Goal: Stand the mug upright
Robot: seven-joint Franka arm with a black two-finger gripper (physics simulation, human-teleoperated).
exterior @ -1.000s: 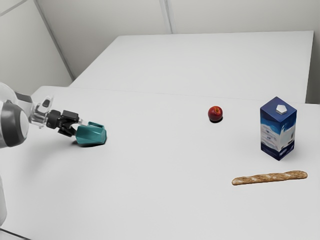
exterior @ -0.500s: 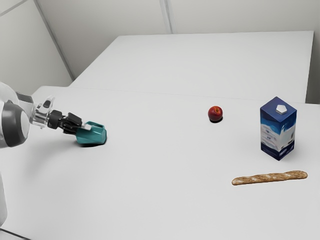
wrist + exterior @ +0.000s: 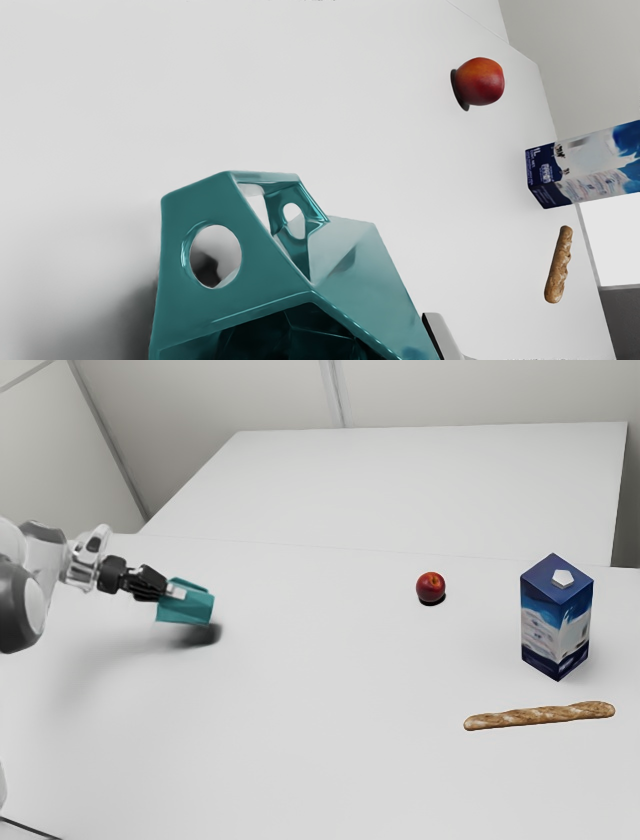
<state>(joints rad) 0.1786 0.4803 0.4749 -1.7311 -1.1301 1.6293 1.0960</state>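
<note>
We classify this place as a plain, lab-like room: a robot arm point(image 3: 22, 605) reaches over a smooth white worktop point(image 3: 320, 770) before pale, seamed walls point(image 3: 220, 395).

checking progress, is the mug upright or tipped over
Tipped: the mug is held on its side, its open mouth facing the gripper, not up.

Bare table point(image 3: 320, 750) gives passing room across the centre and lower left of the exterior view; a red fruit point(image 3: 431, 586) stands right of centre, a tall carton point(image 3: 556, 622) and low baguette point(image 3: 540, 716) block the right
</note>
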